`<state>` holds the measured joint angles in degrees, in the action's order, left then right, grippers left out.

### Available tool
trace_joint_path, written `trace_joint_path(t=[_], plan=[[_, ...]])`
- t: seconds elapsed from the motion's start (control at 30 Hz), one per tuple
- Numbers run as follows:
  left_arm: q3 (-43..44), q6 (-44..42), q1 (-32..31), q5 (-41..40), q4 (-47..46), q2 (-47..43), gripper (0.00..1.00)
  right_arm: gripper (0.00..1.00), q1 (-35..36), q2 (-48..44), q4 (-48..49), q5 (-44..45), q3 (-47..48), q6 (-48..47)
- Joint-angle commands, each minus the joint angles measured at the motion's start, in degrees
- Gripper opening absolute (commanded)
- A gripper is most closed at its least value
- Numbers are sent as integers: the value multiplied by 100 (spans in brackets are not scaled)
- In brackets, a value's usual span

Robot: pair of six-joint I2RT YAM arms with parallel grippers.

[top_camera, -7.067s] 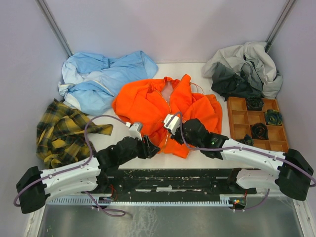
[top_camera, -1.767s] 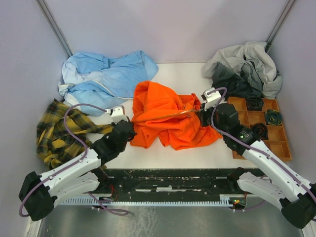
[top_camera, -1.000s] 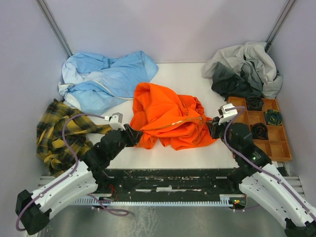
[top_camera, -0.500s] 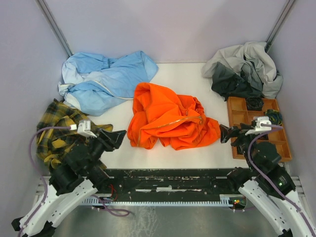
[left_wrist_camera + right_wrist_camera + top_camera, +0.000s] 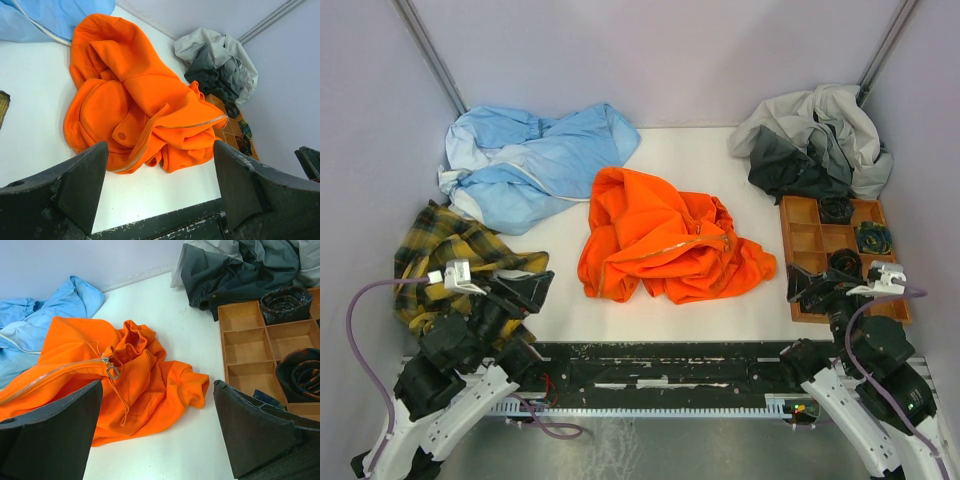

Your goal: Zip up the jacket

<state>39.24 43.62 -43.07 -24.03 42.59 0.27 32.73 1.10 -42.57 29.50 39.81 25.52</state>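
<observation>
1. Both tools are released and hold nothing: the left tool hangs at the near left corner of the table and the right tool at the near right corner, their jaws wide apart and well clear of the cloth.
2. One orange jacket lies crumpled in the middle of the table, between the blue garment at the far left corner and the wooden tray on the right edge. It touches the blue garment but not the tray.
3. Its pale zipper runs as one joined line across the top fold, ending at a small metal pull beside the bunched collar. The zipper looks closed along the stretch that shows, so the task seems done or nearly so. The bottom end is tucked under folds and I cannot tell its state.
4. Soft and light, the cloth will sag, bunch and slide on the smooth table instead of resisting a tug. The zipper line needs to be kept taut from both ends.
5. Good holds would be the hem cloth just beside the low end of the zipper for one tool, and the pull for the other.
6. Risks: the pull is small and likely slippery, and a thin drawstring hangs just beside it and is easily pinched by mistake.
</observation>
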Motion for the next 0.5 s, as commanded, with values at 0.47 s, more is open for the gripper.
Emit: trace_joint_path(t=[0.47], plan=[[-57, -20, 33, -201, 5, -27, 91, 99, -11, -97, 125, 106, -84, 75]])
